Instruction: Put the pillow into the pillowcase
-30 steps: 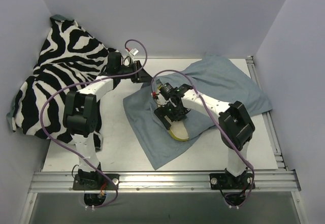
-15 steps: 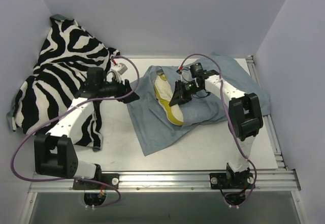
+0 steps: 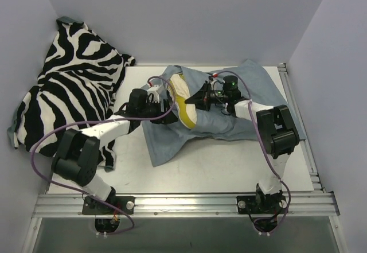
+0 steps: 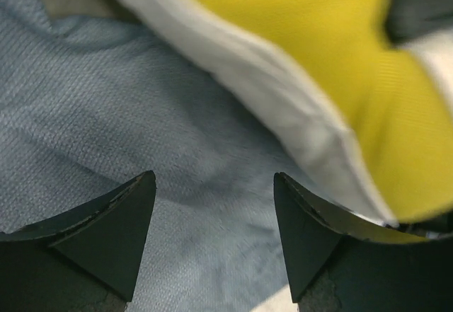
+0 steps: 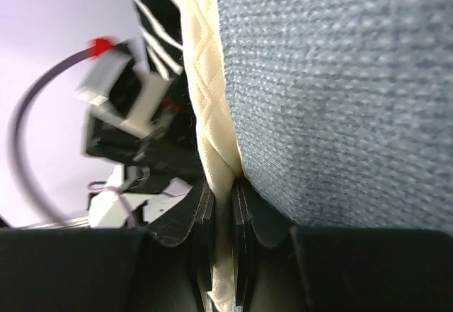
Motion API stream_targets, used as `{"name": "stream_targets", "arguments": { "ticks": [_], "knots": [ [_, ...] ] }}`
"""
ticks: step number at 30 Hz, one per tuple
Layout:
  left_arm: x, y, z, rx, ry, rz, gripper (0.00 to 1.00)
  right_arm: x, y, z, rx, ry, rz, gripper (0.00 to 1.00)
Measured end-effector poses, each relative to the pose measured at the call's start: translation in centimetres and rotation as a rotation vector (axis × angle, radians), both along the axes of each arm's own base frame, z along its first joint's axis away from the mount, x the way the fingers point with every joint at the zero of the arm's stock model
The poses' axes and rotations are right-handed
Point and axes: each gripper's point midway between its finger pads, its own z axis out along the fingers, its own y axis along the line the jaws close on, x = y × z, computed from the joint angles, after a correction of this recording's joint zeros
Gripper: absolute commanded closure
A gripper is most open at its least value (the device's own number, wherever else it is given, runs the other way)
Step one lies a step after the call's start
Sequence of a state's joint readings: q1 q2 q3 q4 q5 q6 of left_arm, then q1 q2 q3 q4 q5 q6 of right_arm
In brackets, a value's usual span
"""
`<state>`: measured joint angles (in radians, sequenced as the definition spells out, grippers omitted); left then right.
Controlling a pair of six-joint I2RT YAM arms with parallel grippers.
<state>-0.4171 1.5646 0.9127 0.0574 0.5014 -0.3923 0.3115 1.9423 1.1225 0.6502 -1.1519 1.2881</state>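
White table (image 3: 229, 161) — right pincer (image 5: 222, 206) clamps pillow (image 3: 184, 106) (left pincer (image 4: 214, 181) apart) partly in pillowcase (image 3: 252, 86).

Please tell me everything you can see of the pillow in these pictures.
The pillow looks soft, cream with a diamond-quilted texture and a broad yellow edge. It is partly inside the grey-blue pillowcase. The right end effector is shut on its cream rim, and pillowcase cloth presses against one face. The left end effector is open beside it, over the cloth, not gripping it.
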Motion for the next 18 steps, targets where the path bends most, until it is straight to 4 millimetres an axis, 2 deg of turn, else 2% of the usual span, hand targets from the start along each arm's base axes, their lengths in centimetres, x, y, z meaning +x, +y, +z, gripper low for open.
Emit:
{"name": "stream_targets", "arguments": {
  "ticks": [3, 6, 7, 9, 11, 12, 15, 18],
  "knots": [
    [1.6, 0.2, -1.9, -0.011, 0.061, 0.095, 0.23, 0.7, -0.2, 1.7, 0.056, -0.006, -0.019, 1.00],
    [3.1, 0.4, -3.4, -0.009, 0.111, 0.175, 0.21, 0.6, -0.3, 1.9, 0.078, 0.004, -0.028, 1.00],
    [3.8, 0.4, -3.6, -0.007, 0.116, 0.194, 0.20, 0.5, -0.3, 1.8, 0.080, 0.012, -0.029, 1.00],
    [5.2, 0.3, -3.7, -0.014, 0.114, 0.228, 0.09, 0.2, -0.3, 1.5, 0.082, 0.030, -0.028, 1.00],
    [6.4, 0.0, -3.4, -0.031, 0.104, 0.253, 0.08, -0.1, -0.3, 1.2, 0.081, 0.047, -0.028, 1.00],
    [6.9, -0.2, -3.4, -0.038, 0.100, 0.261, 0.02, -0.1, -0.3, 1.2, 0.083, 0.049, -0.028, 1.00],
    [8.1, -0.5, -3.8, -0.036, 0.098, 0.288, 0.03, 0.1, -0.2, 1.4, 0.091, 0.049, -0.037, 1.00],
    [9.4, -0.3, -5.2, 0.017, 0.100, 0.341, 0.03, 0.2, -0.1, 1.9, 0.106, 0.048, -0.042, 1.00]
  ]
}}
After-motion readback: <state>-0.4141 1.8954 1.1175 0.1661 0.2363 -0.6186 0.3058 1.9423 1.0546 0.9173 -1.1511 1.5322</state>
